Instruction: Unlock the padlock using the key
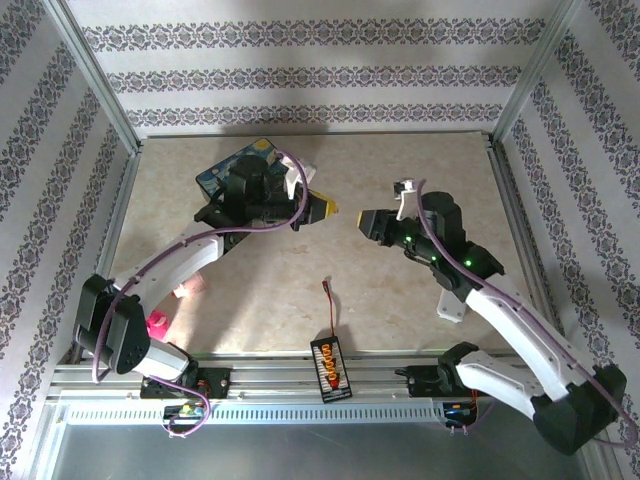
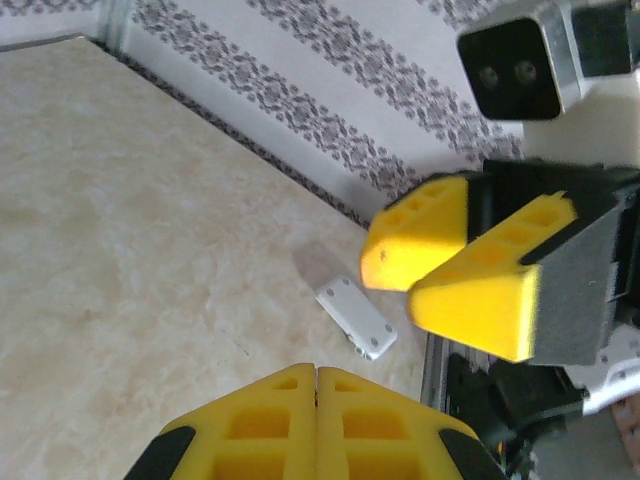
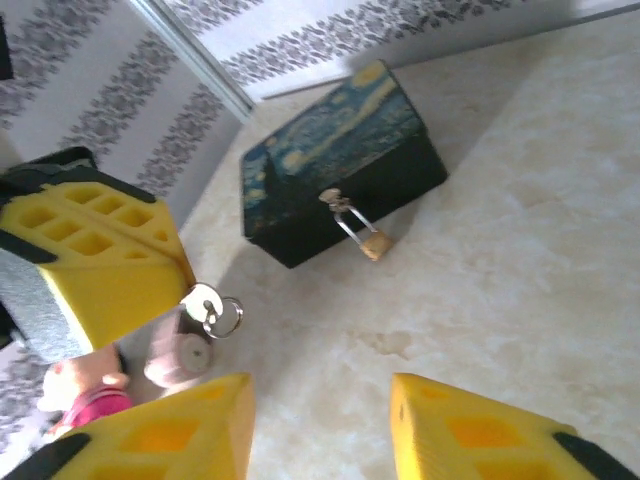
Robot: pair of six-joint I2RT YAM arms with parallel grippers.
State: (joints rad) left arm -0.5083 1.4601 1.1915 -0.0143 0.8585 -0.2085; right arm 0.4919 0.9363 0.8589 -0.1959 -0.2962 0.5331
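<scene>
At the tip of the left fingers (image 3: 110, 255), which are pressed fully together, the key (image 3: 203, 300) is pinched, with its small ring (image 3: 228, 317) hanging free beside it. The right fingers (image 3: 470, 435) are held apart with nothing between them, just across from the left pair and above the tabletop (image 3: 520, 230). Further out, toward the far left corner, the box (image 3: 340, 150) is set on the tabletop. The padlock (image 3: 373, 243) is hung by its shackle from the latch (image 3: 333, 200) on the box's front, and its body lies at the foot of the box wall.

The task is judged to be at an early stage. The key is in hand but well apart from the padlock, and the shackle looks closed through the latch. The key has yet to be brought to the padlock, inserted and turned.

The padlock is seen as a tiny brass-coloured body on a thin silver shackle, tilted away from the box. Its keyhole cannot be made out. The key shows as pale metal, and which end is gripped cannot be told.
</scene>
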